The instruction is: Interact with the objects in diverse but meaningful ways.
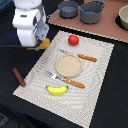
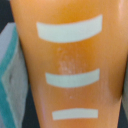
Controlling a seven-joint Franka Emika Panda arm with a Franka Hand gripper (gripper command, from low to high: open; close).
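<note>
My gripper [image 1: 39,44] hangs over the table just off the placemat [image 1: 95,75] on the exterior view's left. It looks shut on the golden bread loaf [image 1: 44,44], which sticks out beneath it. In the wrist view the bread loaf [image 2: 70,65] fills the frame, orange with pale stripes. A red tomato [image 1: 73,40] sits on the mat's far edge and a yellow banana [image 1: 57,90] on its near edge. The dark brown sausage [image 1: 19,77] lies off the mat on the exterior view's left. Two grey pots [image 1: 68,9] [image 1: 92,12] stand on the board at the back.
A tan round plate [image 1: 68,64] sits mid-mat, with an orange-handled knife [image 1: 87,58] beyond it and an orange-handled fork [image 1: 70,81] in front. A bowl [image 1: 123,17] stands at the back on the exterior view's right, on the brown board [image 1: 100,27].
</note>
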